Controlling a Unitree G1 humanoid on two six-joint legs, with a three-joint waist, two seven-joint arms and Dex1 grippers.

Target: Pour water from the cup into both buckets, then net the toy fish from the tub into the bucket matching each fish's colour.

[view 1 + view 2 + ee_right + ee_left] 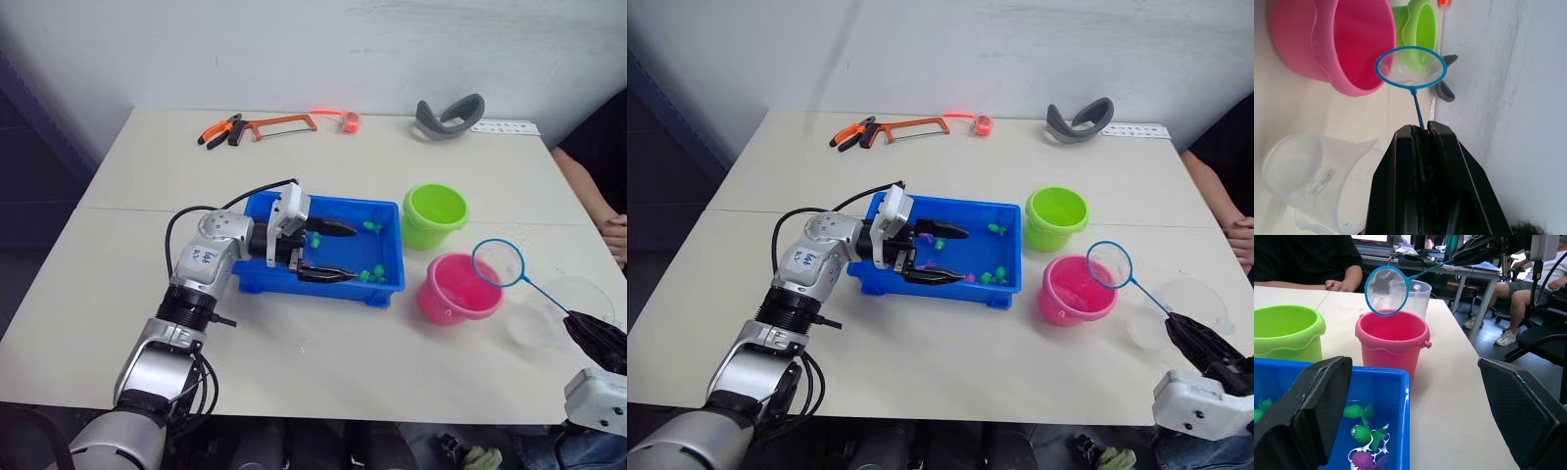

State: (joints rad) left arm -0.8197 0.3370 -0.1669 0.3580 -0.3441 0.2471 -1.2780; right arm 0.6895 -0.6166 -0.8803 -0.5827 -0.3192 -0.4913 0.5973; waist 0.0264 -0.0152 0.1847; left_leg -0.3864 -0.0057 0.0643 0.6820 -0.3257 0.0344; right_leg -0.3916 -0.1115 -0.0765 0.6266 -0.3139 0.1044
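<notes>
The blue tub [257, 279] lies mid-table with small green fish [371, 275] at its right end and a purple one [1365, 461] beside them. My left gripper [338, 253] hangs open over the tub, its jaws both above its inside. To the right stand the green bucket [434, 213] and the pink bucket [458, 289]. My right gripper [578, 323] is shut on the handle of the net [498, 262], whose hoop hovers over the pink bucket's right rim with nothing in its mesh. The clear cup [549, 311] stands upright right of the pink bucket.
A hacksaw [279, 124], pliers [217, 131] and an orange tape roll [350, 120] lie along the far edge, with a grey curved piece [449, 117] to their right. A person's arm [607, 220] rests at the table's right edge.
</notes>
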